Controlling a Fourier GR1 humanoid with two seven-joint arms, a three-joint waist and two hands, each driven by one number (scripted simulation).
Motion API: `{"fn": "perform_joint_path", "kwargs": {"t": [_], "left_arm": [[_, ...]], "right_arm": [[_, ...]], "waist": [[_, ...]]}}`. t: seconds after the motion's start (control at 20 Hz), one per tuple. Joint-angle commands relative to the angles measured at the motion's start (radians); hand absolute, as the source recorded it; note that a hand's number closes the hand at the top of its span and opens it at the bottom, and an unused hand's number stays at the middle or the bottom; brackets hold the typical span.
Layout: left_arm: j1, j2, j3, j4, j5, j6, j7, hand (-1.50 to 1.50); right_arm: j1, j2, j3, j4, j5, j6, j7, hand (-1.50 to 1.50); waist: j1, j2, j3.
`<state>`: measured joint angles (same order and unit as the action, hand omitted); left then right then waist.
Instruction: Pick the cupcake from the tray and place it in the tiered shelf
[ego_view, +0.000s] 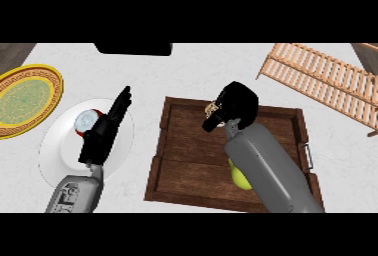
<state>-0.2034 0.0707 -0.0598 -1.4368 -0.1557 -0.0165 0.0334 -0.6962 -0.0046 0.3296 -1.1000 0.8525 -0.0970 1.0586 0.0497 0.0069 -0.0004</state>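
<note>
Right hand (235, 106) curls over tray (184, 165), largely hiding cupcake (212, 108).

cupcake (212, 108) — mostly under right hand (235, 106)

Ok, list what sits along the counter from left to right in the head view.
Gold-rimmed green plate → white plate with the left hand over it → wooden tray under the right hand → tiered shelf.

Probably a kitchen: marbled white counter (221, 65) with plates (55, 145), wooden tray (184, 170), slatted shelf (325, 80).
</note>
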Motion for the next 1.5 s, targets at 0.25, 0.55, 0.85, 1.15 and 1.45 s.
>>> {"fn": "perform_joint_path", "kwargs": {"t": [0.25, 0.55, 0.85, 1.15, 1.45], "left_arm": [[-0.001, -0.005, 0.009, 0.010, 0.010, -0.001, 0.003, 0.00], [0.035, -0.004, 0.012, 0.013, 0.008, 0.004, -0.027, 0.00], [0.017, 0.015, 0.037, -0.002, 0.015, 0.004, 0.026, 0.00], [0.033, 0.003, 0.024, -0.009, 0.003, 0.014, -0.006, 0.00], [0.026, 0.027, 0.049, -0.001, 0.022, -0.007, -0.001, 0.00]], "right_arm": [[-0.170, 0.004, 0.064, -0.037, 0.061, -0.425, 0.214, 1.50], [-0.309, 0.004, 0.055, -0.024, 0.193, -0.422, 0.327, 1.50], [-0.411, 0.004, -0.007, -0.061, 0.374, -0.221, 0.427, 1.50], [-0.463, 0.004, -0.101, -0.020, 0.565, -0.216, 0.429, 1.50], [-0.568, -0.020, -0.222, -0.025, 0.650, -0.044, 0.395, 1.50]], "waist": [[0.003, -0.007, -0.001], [-0.017, -0.010, -0.002], [-0.059, -0.026, -0.002], [-0.053, -0.016, -0.001], [-0.050, -0.013, -0.001]]}}
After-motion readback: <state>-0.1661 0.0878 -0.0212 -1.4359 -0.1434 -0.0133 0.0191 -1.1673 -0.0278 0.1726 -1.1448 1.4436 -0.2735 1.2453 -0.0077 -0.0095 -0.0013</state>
